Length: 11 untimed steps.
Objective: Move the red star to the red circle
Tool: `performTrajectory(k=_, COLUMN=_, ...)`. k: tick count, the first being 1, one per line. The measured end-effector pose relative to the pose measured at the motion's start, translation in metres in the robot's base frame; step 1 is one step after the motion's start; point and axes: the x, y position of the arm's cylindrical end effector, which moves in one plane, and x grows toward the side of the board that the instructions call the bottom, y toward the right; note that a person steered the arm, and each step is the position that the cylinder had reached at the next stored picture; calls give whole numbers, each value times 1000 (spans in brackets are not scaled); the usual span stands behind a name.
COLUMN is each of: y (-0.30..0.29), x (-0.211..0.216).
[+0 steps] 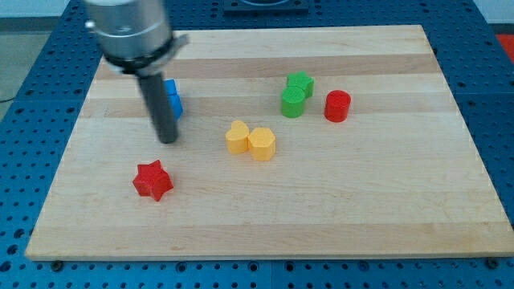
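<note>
The red star (152,180) lies on the wooden board at the view's lower left. The red circle (337,105) stands at the view's right, far from the star. My tip (168,140) is down on the board just above and slightly right of the red star, a small gap apart from it. The rod rises toward the view's top left and hides part of a blue block (173,98).
Two yellow blocks, a heart (237,137) and a hexagon (262,144), touch each other mid-board between star and circle. Two green blocks (295,92) sit together just left of the red circle. The board (385,217) rests on a blue perforated table.
</note>
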Motion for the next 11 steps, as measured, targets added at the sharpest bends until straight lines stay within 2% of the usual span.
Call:
performTrajectory(k=1, y=-59, x=28)
performTrajectory(k=2, y=-57, x=75)
performTrajectory(k=3, y=-39, x=101)
performTrajectory(k=4, y=4, x=84)
performTrajectory(k=7, y=43, x=77)
performTrajectory(k=9, y=55, x=54)
performTrajectory(k=11, y=85, x=63)
